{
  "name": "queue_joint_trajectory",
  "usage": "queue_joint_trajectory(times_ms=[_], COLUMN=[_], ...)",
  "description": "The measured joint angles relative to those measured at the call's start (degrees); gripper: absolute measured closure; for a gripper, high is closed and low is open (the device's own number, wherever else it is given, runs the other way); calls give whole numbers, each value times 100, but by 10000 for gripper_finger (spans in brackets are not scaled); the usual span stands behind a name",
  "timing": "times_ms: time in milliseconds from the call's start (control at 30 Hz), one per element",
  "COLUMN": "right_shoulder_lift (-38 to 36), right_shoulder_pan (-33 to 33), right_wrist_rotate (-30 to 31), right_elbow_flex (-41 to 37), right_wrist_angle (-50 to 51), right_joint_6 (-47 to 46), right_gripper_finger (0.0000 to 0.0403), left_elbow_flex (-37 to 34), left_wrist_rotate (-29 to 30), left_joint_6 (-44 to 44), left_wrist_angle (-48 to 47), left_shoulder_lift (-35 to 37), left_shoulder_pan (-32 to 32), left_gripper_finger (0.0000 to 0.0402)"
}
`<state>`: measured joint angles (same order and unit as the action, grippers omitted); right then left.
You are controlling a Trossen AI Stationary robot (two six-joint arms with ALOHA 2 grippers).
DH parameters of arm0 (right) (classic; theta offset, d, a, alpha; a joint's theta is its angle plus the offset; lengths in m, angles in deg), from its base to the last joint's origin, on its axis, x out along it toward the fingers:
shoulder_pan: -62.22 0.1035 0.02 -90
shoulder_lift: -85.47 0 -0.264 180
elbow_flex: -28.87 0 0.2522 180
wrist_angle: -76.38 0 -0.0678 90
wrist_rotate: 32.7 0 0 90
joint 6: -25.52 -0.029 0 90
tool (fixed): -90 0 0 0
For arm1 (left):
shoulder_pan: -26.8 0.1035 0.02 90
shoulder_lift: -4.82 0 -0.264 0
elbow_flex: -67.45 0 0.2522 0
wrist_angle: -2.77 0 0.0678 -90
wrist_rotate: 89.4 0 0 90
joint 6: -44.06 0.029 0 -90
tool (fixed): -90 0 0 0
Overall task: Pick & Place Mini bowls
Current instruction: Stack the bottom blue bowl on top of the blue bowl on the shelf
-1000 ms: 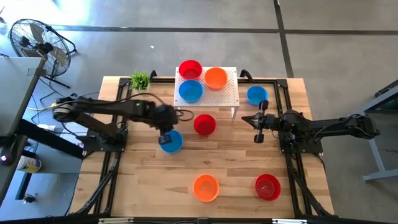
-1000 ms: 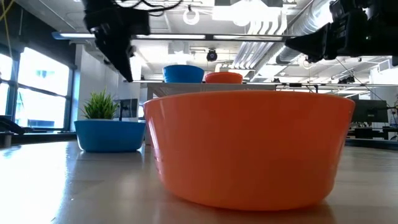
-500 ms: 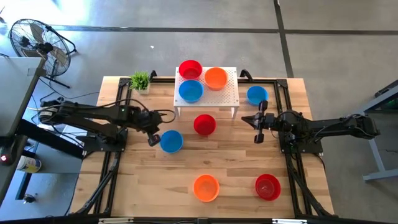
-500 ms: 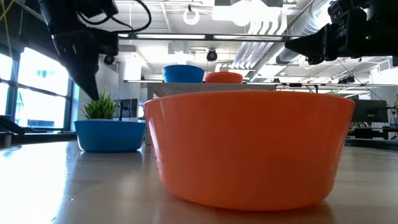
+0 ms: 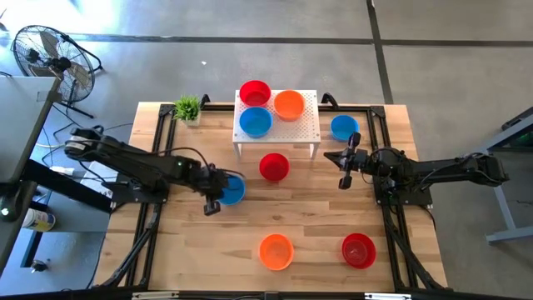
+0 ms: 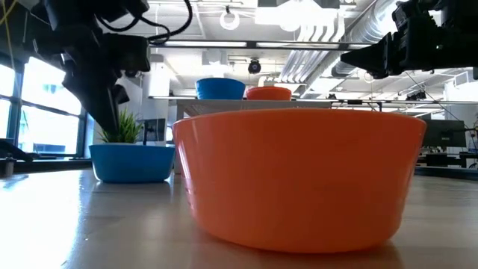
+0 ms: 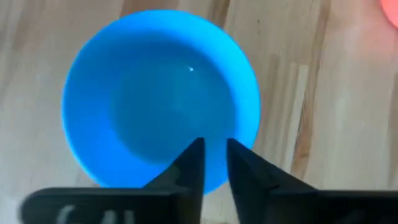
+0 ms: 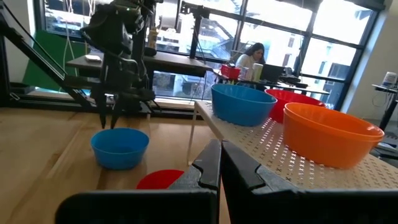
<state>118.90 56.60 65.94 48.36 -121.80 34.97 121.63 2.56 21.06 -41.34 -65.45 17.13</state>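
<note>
Hovering over blue mini bowl (image 5: 231, 189) on worktop (image 5: 316, 217): left hand (image 5: 211, 205), fingers nearly closed, nothing held (narrow gap seen). Right hand (image 5: 346, 171) parked near stand (image 5: 306, 125), closed, empty.

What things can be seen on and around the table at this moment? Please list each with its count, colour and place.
Stand bowls: 3, red, orange and blue, on the white perforated stand at the table's far edge.
Blue bowls on the table: 2, one by the left gripper, one right of the stand.
Red bowls on the table: 2, one in front of the stand, one at the near right.
Orange bowl: 1, near edge, middle.
Plant: 1, green, far left corner.
Fan: 1, black, on the floor, far left.
Left gripper: nearly shut, empty, over the blue bowl's near rim.
Right gripper: shut, empty, right of the middle red bowl.
</note>
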Motion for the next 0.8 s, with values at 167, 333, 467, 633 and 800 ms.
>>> queue_joint_trajectory(times_ms=[167,333,467,633,800], right_shoulder_lift=[0,0,-1,0,0], right_shoulder_pan=[-1,-1,-1,-1,0], right_wrist_rotate=[0,0,0,0,0], right_elbow_flex=[0,0,0,0,0], right_wrist_angle=[2,36,76,129,136], right_joint_6=[3,107,109,109,109], right_gripper_finger=[403,403,403,403,403], left_elbow_flex=[439,774,772,772,772], left_wrist_rotate=[158,356,360,516,774], left_joint_6=[176,376,323,280,158], left_wrist_angle=[-13,-182,-299,-369,-645], left_shoulder_lift=[-335,-583,-915,-1315,-1604], left_shoulder_pan=[-200,-468,-582,-662,-647], left_gripper_finger=[273,246,248,257,274])
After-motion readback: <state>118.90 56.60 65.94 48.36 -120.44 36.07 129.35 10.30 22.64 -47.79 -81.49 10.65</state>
